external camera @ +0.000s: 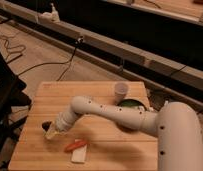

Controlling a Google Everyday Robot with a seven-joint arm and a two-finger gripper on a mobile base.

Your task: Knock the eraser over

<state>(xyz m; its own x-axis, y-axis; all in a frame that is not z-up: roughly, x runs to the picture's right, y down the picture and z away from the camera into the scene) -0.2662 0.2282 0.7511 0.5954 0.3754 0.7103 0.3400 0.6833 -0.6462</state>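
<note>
The eraser (46,124) is a small black block on the left part of the wooden table (100,140). Only its left end shows; the rest is hidden behind my gripper. My gripper (53,131) is low over the table, above and in front of the eraser, not yet touching it. The white arm (110,114) reaches to it from the right.
An orange stick (75,145) and a flat white piece (79,155) lie near the front edge, just right of the gripper. A white cup (121,90) and a green plate (131,104), partly behind the arm, stand at the back right. A black chair frame (7,95) is left of the table.
</note>
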